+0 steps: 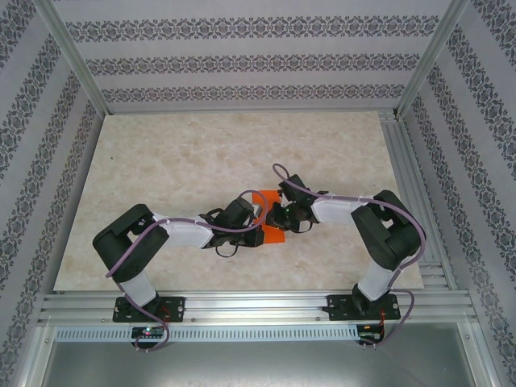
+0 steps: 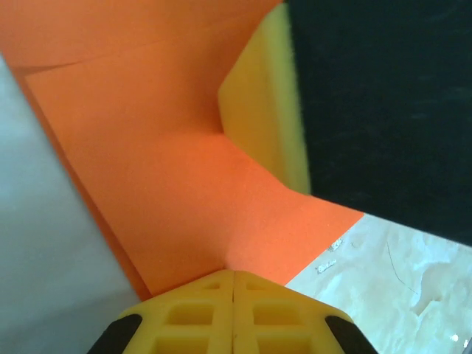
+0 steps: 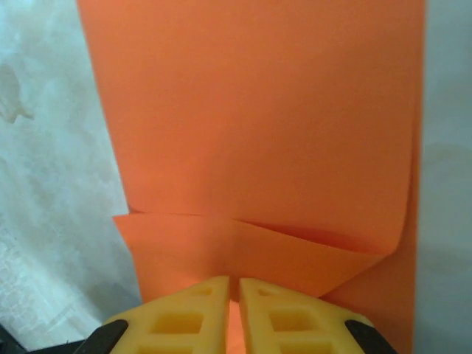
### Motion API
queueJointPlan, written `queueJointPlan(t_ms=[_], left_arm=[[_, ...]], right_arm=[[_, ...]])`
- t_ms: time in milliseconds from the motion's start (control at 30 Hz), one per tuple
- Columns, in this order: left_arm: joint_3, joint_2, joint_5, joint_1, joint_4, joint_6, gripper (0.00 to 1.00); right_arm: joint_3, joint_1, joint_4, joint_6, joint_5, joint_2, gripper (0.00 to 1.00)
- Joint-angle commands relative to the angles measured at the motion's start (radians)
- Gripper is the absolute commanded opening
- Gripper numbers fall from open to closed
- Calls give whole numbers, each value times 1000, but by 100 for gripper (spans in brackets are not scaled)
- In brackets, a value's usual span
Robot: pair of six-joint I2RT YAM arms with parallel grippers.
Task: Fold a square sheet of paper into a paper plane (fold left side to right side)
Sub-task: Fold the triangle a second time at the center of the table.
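Item 1, my left gripper [image 2: 233, 274]: closed tight, pinching the square sheet of paper [image 2: 177, 184], which fans toward 11 o'clock. Item 2, my right gripper [image 3: 234, 282]: pinched on the same sheet (folded flap at 12 o'clock). Handling: match edges before creasing.

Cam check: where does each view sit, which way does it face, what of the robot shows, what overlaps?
Top external: above, behind the bases, looking down on the table; both arms show, left gripper and right gripper meeting at the orange sheet.
Left wrist: looks along its own shut fingers at the sheet, right gripper's yellow pad opposite.
Right wrist: looks along its own fingers, pinching the sheet's edge.
Shared: all three see the sheet and table.
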Motion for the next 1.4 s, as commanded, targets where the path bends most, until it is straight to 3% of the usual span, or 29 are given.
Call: queueJointPlan(t_ms=[0,533,767,900,1367], left_arm=[[-22,8,-14,-26,-97,6,8],[-166,-94,-37,-44,-94,-68,9],[-62,-183,-40,-18,-199,-21,9],[-32,-241,-16,7,-175,-24,11],[-12,-52,48,44,-17,-43,11]], right_arm=[[26,-1,-29,-2,58,31,14],[17,-20,-66,-11,66,52,14],[13,-20,-58,-11,54,47,14],[14,-19,-53,-10,46,41,14],[14,-17,-52,-11,34,37,14]])
